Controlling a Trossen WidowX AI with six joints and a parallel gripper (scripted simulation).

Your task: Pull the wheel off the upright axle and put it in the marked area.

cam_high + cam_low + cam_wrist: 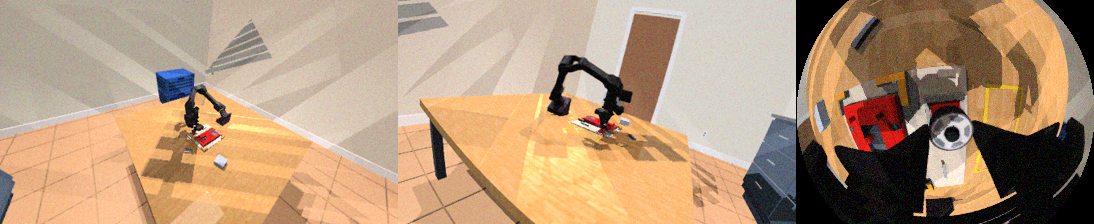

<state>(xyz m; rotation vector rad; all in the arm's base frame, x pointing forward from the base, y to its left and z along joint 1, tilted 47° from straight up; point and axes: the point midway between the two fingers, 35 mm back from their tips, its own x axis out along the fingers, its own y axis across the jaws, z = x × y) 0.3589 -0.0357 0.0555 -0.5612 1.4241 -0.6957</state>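
Note:
The wheel (940, 131), grey and white with a dark rim and a dark centre, is between my fingertips in the wrist view. My gripper (950, 127) (603, 128) (197, 128) points down and is shut on the wheel, low over the white board (946, 176). The axle is not clearly seen; whether the wheel is still around it I cannot tell. The marked area is a yellow outline (1004, 87) on the table, just right of the board in the wrist view. My right finger hides part of it. In the top and exterior views the wheel is too small to make out.
A red panel (208, 138) (889, 114) lies beside the wheel's spot, left in the wrist view. A pale block (220, 161) (624, 121) (822, 116) and a small dark piece (188, 151) (632, 137) (866, 34) lie on the table farther out.

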